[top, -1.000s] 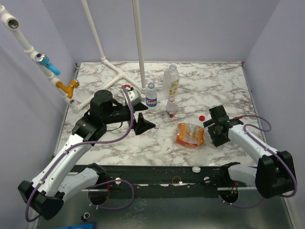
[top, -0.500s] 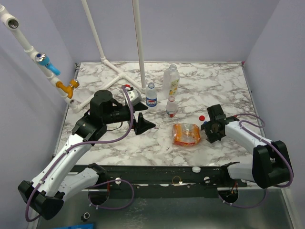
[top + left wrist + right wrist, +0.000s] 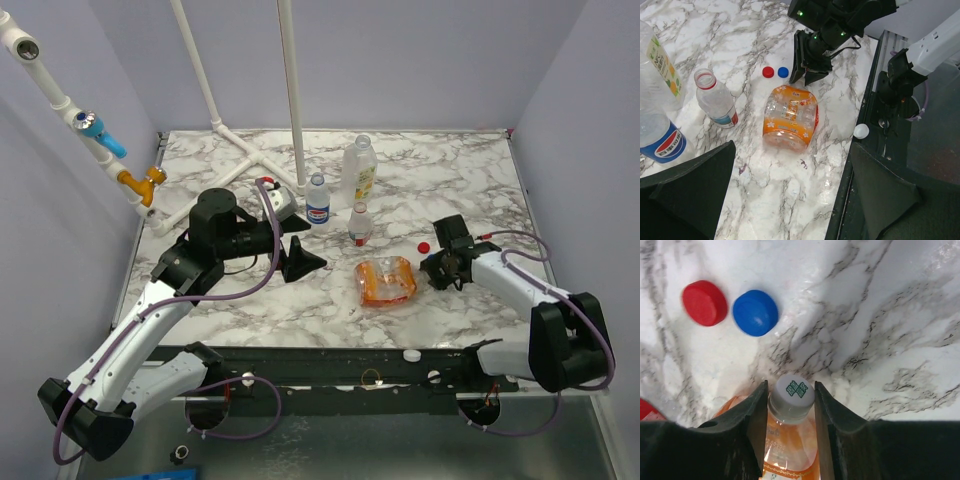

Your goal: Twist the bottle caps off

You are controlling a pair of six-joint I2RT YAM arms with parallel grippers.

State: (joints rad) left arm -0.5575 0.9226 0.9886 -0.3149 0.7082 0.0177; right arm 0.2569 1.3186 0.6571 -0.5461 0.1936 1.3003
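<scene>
An orange-label bottle [image 3: 385,281] lies on its side on the marble table, neck pointing right. My right gripper [image 3: 432,268] is shut on its white cap [image 3: 792,393], one finger pressed to each side. Loose red [image 3: 704,302] and blue [image 3: 755,312] caps lie just beyond it. The Pepsi bottle [image 3: 318,204], the tall yellow-green-label bottle [image 3: 360,172] and the small red-label bottle [image 3: 359,225] stand upright behind; the red-label one has an open neck. My left gripper [image 3: 300,255] hovers wide open left of the orange bottle, with nothing between its fingers.
A loose white cap [image 3: 411,354] rests on the dark rail at the table's front edge. White pipes [image 3: 250,150] lie and stand at the back left. Purple walls close in the table on three sides.
My right gripper moved left onto the orange bottle's neck and its jaws closed from wide apart onto the white cap. The bottle shifted slightly left. The left arm stayed still.
</scene>
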